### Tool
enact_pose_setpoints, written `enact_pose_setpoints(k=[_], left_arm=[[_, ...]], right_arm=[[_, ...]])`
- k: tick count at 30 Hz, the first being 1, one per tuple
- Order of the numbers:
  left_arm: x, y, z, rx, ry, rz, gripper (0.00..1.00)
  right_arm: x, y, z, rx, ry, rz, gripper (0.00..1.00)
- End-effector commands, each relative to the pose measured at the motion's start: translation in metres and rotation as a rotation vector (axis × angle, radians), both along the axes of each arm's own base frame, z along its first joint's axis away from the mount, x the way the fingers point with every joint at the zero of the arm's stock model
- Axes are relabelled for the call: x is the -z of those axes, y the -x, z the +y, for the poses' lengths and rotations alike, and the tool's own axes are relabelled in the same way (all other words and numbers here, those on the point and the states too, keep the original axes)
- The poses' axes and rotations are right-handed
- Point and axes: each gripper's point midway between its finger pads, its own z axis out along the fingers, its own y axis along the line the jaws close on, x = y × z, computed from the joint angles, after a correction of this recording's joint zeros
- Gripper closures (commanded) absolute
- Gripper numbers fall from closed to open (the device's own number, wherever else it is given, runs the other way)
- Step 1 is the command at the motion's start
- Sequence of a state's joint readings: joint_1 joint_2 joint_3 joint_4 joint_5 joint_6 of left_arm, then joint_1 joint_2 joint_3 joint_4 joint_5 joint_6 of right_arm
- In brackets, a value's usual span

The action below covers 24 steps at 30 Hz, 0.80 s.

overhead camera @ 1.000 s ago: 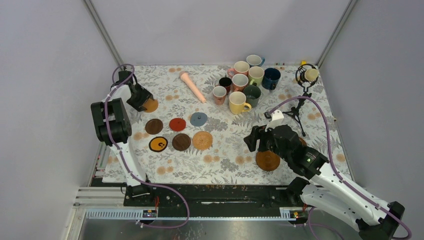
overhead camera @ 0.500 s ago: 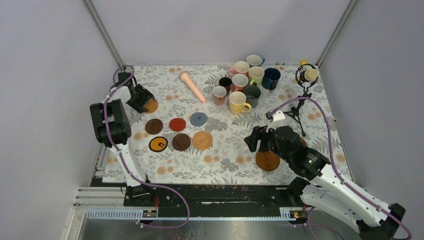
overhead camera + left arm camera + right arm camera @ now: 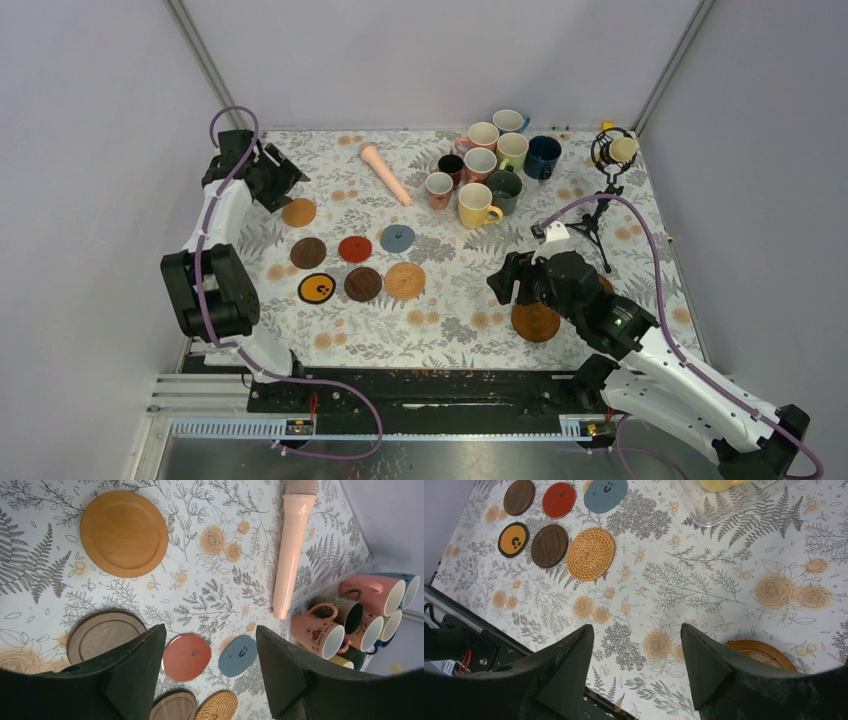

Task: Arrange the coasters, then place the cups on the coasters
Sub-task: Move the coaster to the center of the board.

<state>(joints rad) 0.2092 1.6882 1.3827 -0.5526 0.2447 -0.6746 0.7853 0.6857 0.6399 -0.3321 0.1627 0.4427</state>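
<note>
Near the orange coaster (image 3: 124, 533) — left hand (image 3: 210, 629), fingers (image 3: 132, 675) apart

I'm pulling my left gripper (image 3: 268, 177) up and back toward the far-left corner, off the orange wood coaster (image 3: 298, 211). A second ago it was sitting right over that disc; now the coaster is lying flat and fully uncovered, apart from the fingers (image 3: 150, 650). The jaws are spreading a touch wider, nothing between them. The left arm's elbow is swinging down toward the near edge.
</note>
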Motion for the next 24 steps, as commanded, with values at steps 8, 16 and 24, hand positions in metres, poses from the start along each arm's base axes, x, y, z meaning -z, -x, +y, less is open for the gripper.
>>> enact_pose_setpoints(k=[8, 16, 24], left_arm=[[0.039, -0.007, 0.059, -0.123, -0.081, 0.076, 0.32], [0.069, -0.038, 0.083, -0.162, -0.076, 0.100, 0.32], [0.096, -0.053, 0.088, -0.160, -0.050, 0.163, 0.32]], right_arm=[[-0.011, 0.008, 0.005, -0.026, -0.064, -0.001, 0.29], [-0.021, 0.002, -0.005, 0.004, -0.020, -0.048, 0.28], [-0.027, 0.000, -0.009, 0.020, -0.008, -0.058, 0.28]])
